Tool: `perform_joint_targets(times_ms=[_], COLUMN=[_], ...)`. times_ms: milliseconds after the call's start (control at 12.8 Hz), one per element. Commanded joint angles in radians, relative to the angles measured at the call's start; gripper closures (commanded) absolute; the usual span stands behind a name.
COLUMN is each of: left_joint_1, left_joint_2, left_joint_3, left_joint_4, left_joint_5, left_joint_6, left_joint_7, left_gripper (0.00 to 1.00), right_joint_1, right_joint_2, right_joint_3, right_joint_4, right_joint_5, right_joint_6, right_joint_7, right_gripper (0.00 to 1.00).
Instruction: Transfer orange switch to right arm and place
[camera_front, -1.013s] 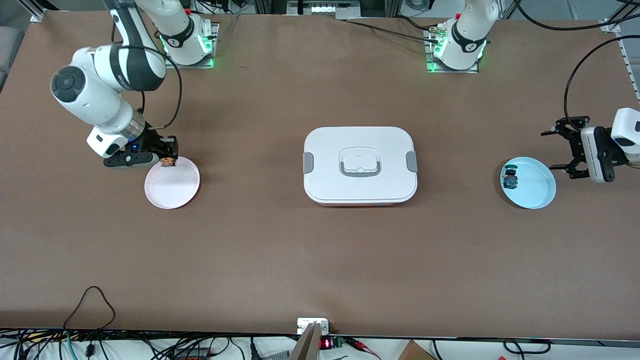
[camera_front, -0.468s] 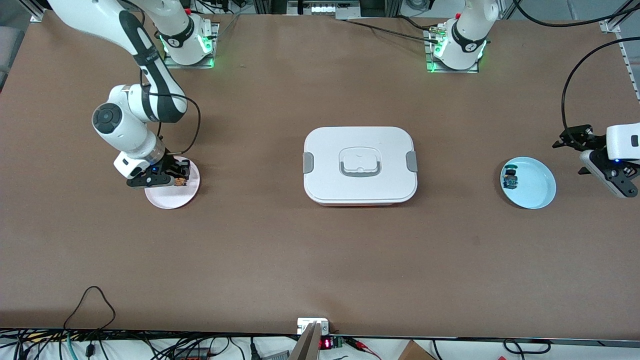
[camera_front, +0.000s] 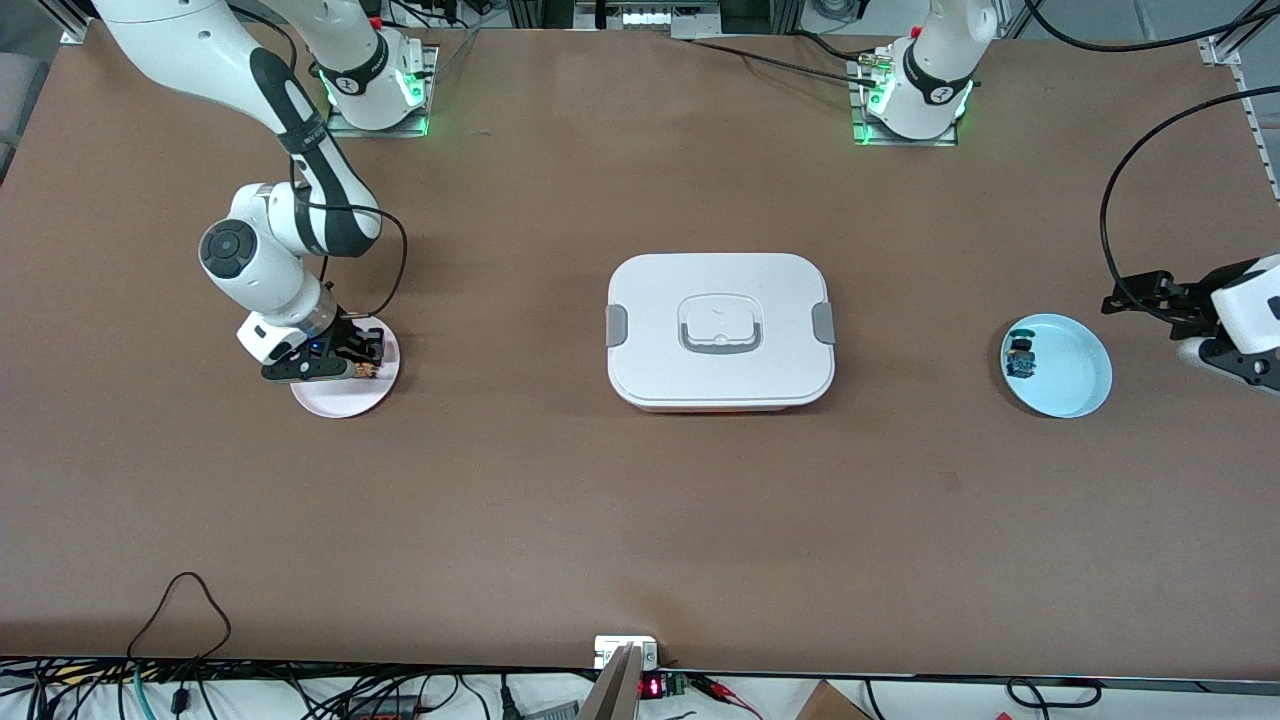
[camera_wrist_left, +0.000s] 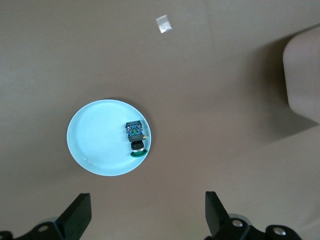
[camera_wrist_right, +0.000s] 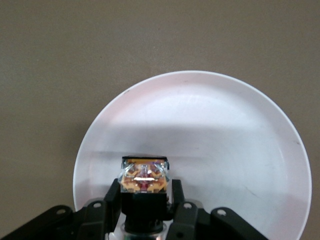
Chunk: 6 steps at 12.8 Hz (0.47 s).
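Handover done; orange switch (camera_wrist_right: 144, 180) pinched between right gripper (camera_wrist_right: 145, 200) fingers, low over pink plate (camera_wrist_right: 225, 125); release left; left gripper (camera_wrist_left: 145, 215) wide open, empty, waiting above blue plate (camera_wrist_left: 95, 145).

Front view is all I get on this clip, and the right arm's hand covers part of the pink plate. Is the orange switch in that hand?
Observer: Yes. The right wrist view shows the orange switch between the fingers of the right hand, over the pink plate.
Reviewer: And the left hand, cut off at my frame's edge?
Observer: The left wrist view shows the left hand open and empty, over bare table beside the blue plate.
Reviewer: Anything I'm missing near that plate?
Observer: A small pale scrap lies on the table, apart from the plate.
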Motion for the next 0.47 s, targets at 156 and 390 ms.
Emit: perform_joint_targets(times_ms=[156, 390], left_joint_1=[-0.024, -0.041], left_joint_2=[-0.049, -0.058], left_joint_3=[-0.021, -0.033], left_joint_4=[-0.006, 0.001], left_joint_5=[0.031, 0.031], left_joint_6=[-0.014, -0.005], left_joint_7=[-0.214, -0.278], left_gripper=[0.00, 0.00], right_joint_1=[-0.012, -0.012], right_joint_2=[-0.094, -0.236], right_joint_3=[0.010, 0.008], right_joint_4=[0.034, 0.106], right_joint_5=[-0.002, 0.002], right_joint_6=[-0.113, -0.364], right_joint_7=[-0.002, 0.000], right_gripper=[0.02, 0.01])
